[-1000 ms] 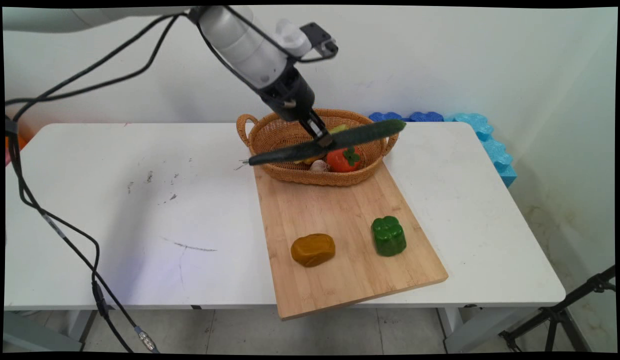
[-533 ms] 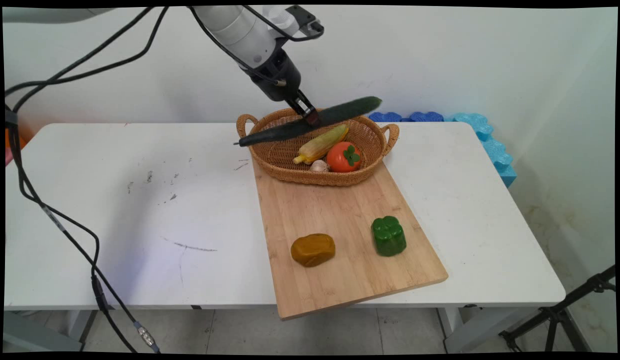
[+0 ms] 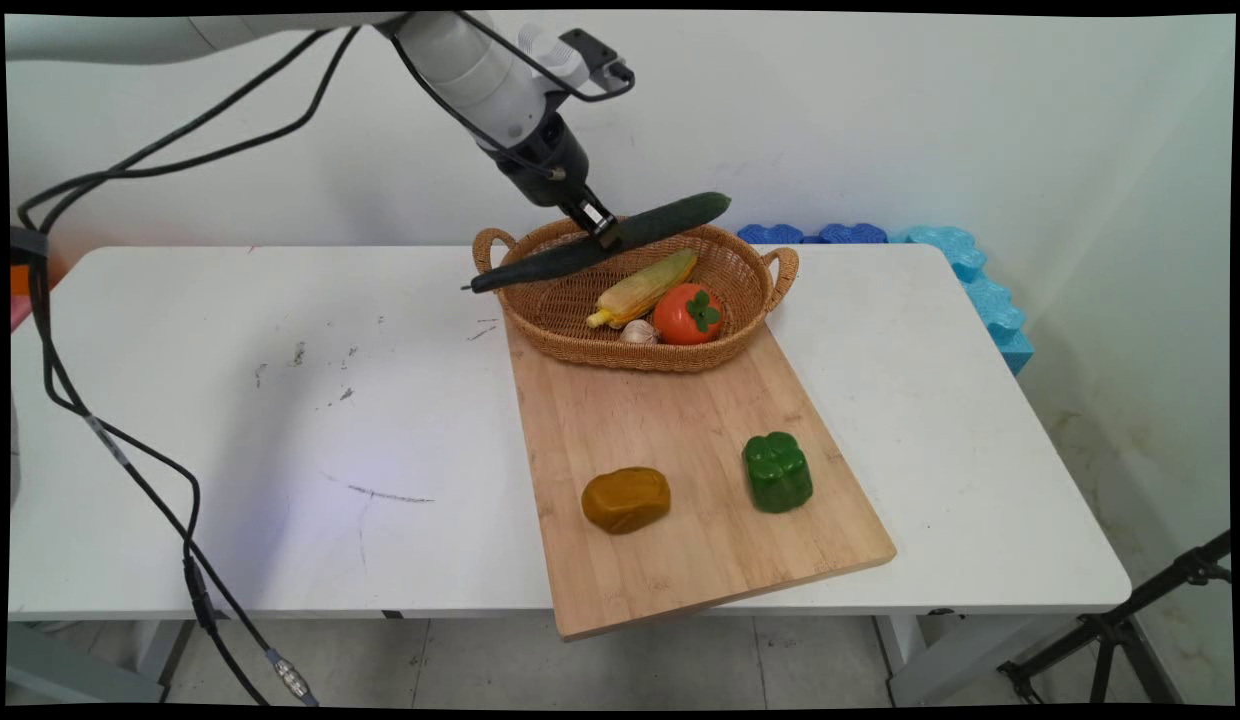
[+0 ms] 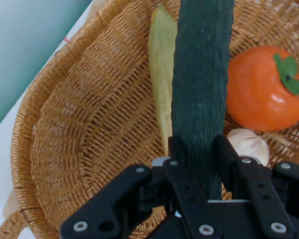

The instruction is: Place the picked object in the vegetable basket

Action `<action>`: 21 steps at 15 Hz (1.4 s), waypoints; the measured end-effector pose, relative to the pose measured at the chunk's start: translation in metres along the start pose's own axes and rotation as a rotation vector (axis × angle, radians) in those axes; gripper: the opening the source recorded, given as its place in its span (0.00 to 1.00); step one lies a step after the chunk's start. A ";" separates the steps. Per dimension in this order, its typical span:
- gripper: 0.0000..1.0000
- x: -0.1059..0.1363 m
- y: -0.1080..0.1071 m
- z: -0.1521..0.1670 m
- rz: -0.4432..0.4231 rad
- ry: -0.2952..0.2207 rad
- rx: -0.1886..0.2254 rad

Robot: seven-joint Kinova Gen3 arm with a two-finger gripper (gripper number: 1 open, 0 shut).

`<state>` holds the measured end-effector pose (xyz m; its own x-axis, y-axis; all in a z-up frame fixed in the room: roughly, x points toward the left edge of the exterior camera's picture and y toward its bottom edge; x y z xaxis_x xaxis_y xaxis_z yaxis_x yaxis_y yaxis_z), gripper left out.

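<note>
Main view: a white robot arm reaches in from the upper left of the frame, and its black claw [image 3: 602,226] pinches a long dark green cucumber [image 3: 600,243] near its middle. The cucumber hangs in the air, slanting from lower left to upper right, over the back rim of an oval wicker basket [image 3: 540,310] at the upper centre. Inside the basket lie a yellow corn cob [image 3: 643,287], an orange persimmon with a green leaf cap [image 3: 687,314] and a pale garlic bulb [image 3: 637,332]. The basket stands on the far end of a wooden cutting board [image 3: 680,440], which lies on the white tabletop [image 3: 280,420]. Toward the lower centre of the frame the board carries a brown potato [image 3: 626,499] and, to its right, a green bell pepper [image 3: 777,471], well apart from the basket. Blue foam blocks [image 3: 965,270] sit against the wall at the upper right.

Hand view: the claw's two fingers [image 4: 228,154] rise from the bottom edge, pressed against the sides of the cucumber, which runs up the centre of the frame. Behind it lies the basket's woven floor, with the corn cob left of the cucumber, the persimmon at the upper right and the garlic below it.

Judging by this, the step in hand is carrying a held cucumber above the basket. Any next move calls for a firm pinch, since the long cucumber could pivot between the fingers.
</note>
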<state>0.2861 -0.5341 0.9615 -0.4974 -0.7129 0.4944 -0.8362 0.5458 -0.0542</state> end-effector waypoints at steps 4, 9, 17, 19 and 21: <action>0.00 -0.001 -0.004 0.017 0.005 -0.011 0.012; 0.00 -0.001 -0.004 0.031 0.013 -0.017 0.012; 0.00 -0.004 -0.002 0.041 0.025 -0.024 0.009; 1.00 -0.004 -0.001 0.042 0.028 -0.024 0.007; 1.00 -0.004 0.000 0.043 0.031 -0.023 0.006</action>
<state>0.2779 -0.5503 0.9221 -0.5284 -0.7054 0.4724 -0.8215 0.5652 -0.0749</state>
